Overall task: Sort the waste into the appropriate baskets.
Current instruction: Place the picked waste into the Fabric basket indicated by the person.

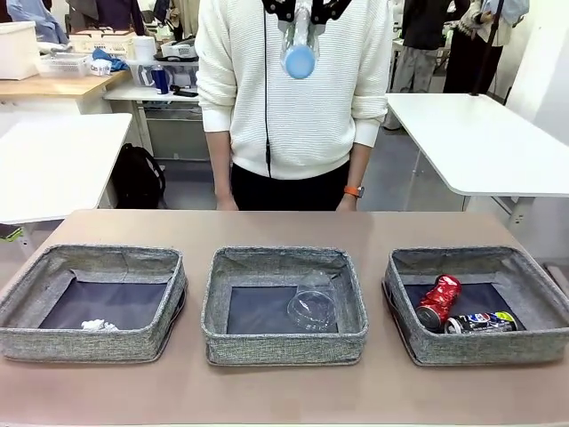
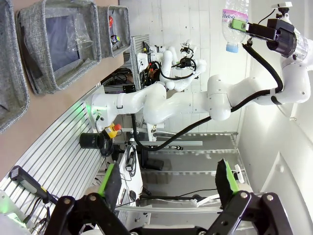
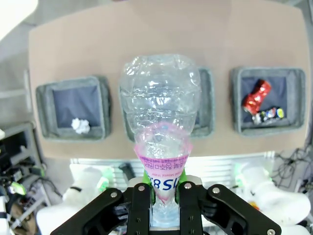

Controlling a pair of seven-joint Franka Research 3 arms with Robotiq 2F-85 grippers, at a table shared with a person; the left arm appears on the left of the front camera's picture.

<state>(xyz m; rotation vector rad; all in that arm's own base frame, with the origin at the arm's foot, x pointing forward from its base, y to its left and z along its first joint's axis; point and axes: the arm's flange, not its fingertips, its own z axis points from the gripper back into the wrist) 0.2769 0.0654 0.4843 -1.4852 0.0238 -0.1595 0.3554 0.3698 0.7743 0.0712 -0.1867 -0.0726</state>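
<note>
Front camera low at the near edge facing across the brown tabletop (image 1: 284,227), right wrist camera high above looking straight down, both sharing three grey woven fabric baskets (image 3: 73,105), left wrist camera rolled sideways, facing the robot's side.

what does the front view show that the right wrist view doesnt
Front view alone: a person in a white ribbed sweater behind the brown table, and a clear plastic cup lying in the middle grey woven basket. Right wrist view alone: the purple label where the right gripper clamps the bottle. Both: the small clear bottle, crumpled white paper wad, crushed red can, dark printed can.
</note>
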